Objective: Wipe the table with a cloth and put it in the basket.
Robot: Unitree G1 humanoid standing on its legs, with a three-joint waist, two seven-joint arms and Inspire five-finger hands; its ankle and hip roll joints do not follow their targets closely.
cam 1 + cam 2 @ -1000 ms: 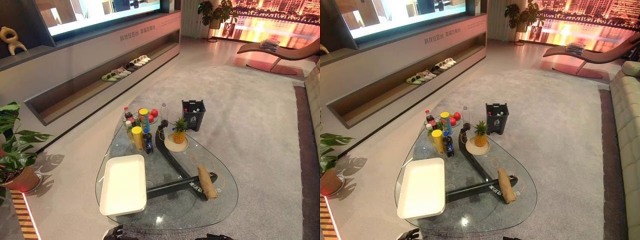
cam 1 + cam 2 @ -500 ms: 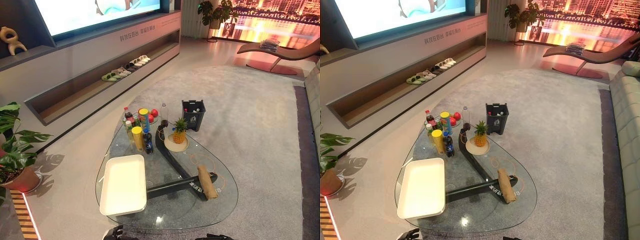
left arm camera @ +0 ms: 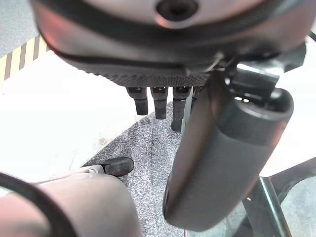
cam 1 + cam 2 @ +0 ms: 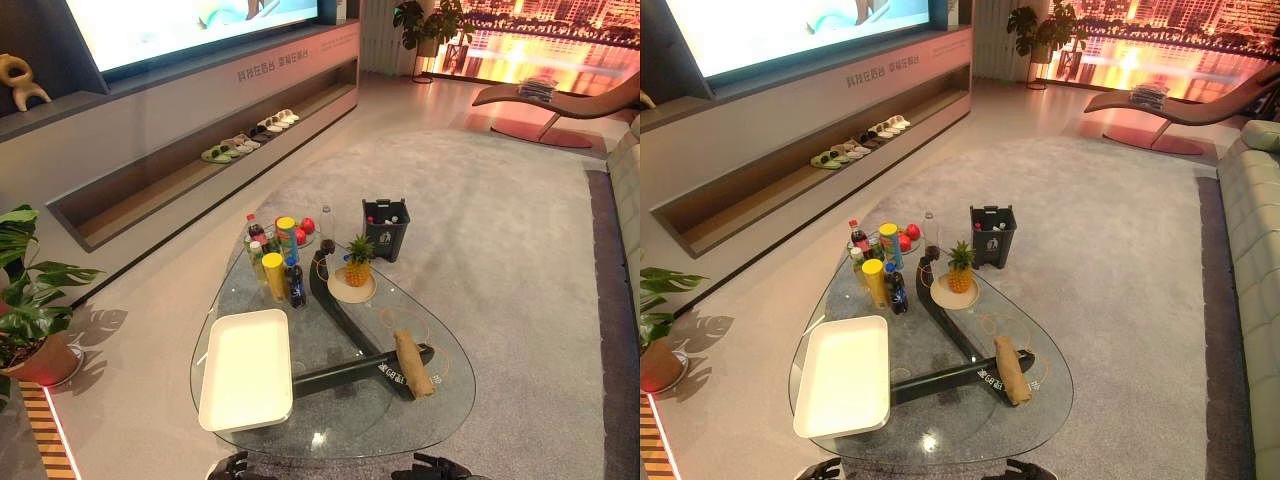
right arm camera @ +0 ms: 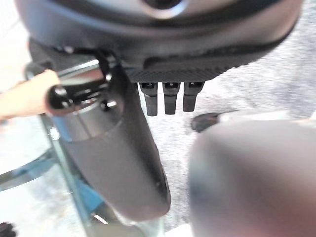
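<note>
**Right hand edges into view at the near rim**

The right hand now shows more at the lower edge of the head views than a second ago; nothing on the table has shifted. One glass table (image 4: pixel 450 400), rounded and three-sided, stands on grey carpet. One white rectangular tray (image 4: pixel 247 368) lies on its near left part. One dark bin (image 4: pixel 386 229) stands on the floor just beyond the far edge. One pineapple (image 4: pixel 358 262) sits on one pale plate (image 4: pixel 352 290), and left of it cluster several bottles and cans (image 4: pixel 276 258) with red fruit behind. One cloth (image 4: pixel 412 364), tan and rolled into a short bundle, lies on the glass at the near right, untouched. The left hand (image 3: pixel 222 148) and the right hand (image 5: pixel 118 148) hang above and just short of the near rim, fingers straight and holding nothing.
</note>
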